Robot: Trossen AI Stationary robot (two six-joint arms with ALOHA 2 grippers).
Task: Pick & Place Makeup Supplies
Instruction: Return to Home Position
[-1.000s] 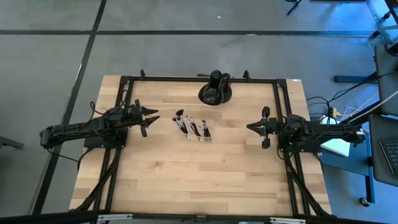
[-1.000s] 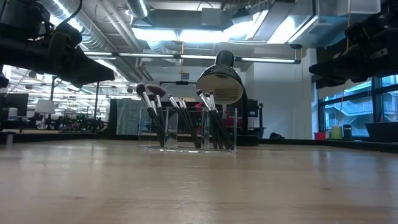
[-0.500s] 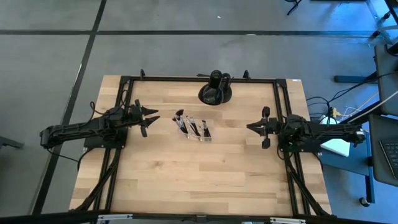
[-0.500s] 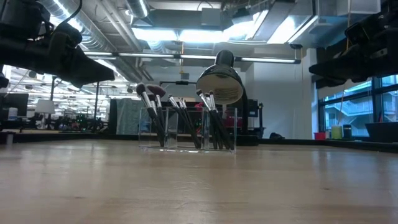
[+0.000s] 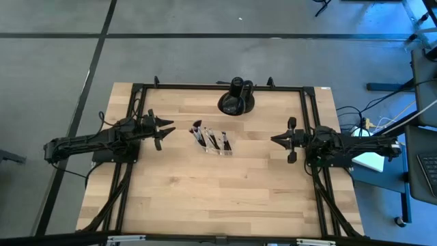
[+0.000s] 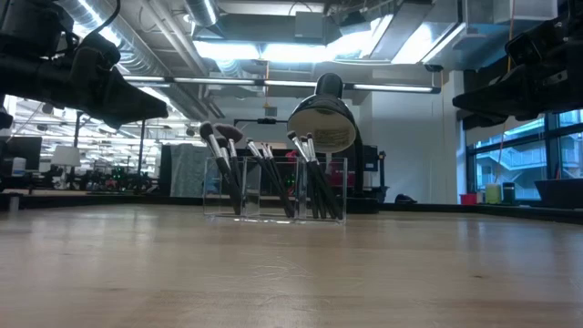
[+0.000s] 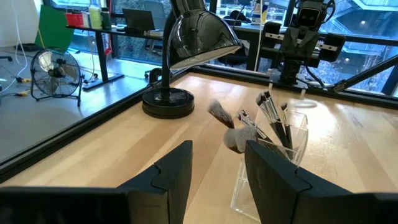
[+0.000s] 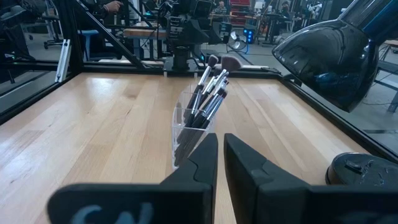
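From above, I see the makeup brushes (image 5: pixel 208 138) gathered in the clear plastic organiser (image 5: pixel 223 148) near the middle of the wooden table (image 5: pixel 205 198), handles down and bristles up, leaning at mixed angles. At table height they show as three bunches in separate compartments. The bunch on the left arm's side carries the fluffier heads, one of them reddish, and the other bunches are slimmer and darker. I cannot count them reliably. The left gripper (image 5: pixel 168 129) hangs above the table near one end of the organiser, aimed at it without touching. Its fingers (image 7: pixel 177 168) are spread apart and empty, and its wrist camera looks through the gap at the brushes. The right gripper (image 5: pixel 276 139) hangs on the opposite side, farther from the organiser and well apart from it, and is likewise aimed at it. Its fingers (image 8: pixel 202 155) are drawn together with only a thin slit between the tips, and they grip nothing. Both grippers sit clear of the tabletop, showing high in the upper corners of the low view. A black desk lamp (image 5: pixel 236 100) with a round base and domed shade stands at the table's far edge, behind the organiser and apart from it. A black metal frame (image 5: pixel 218 87) runs around the working area.
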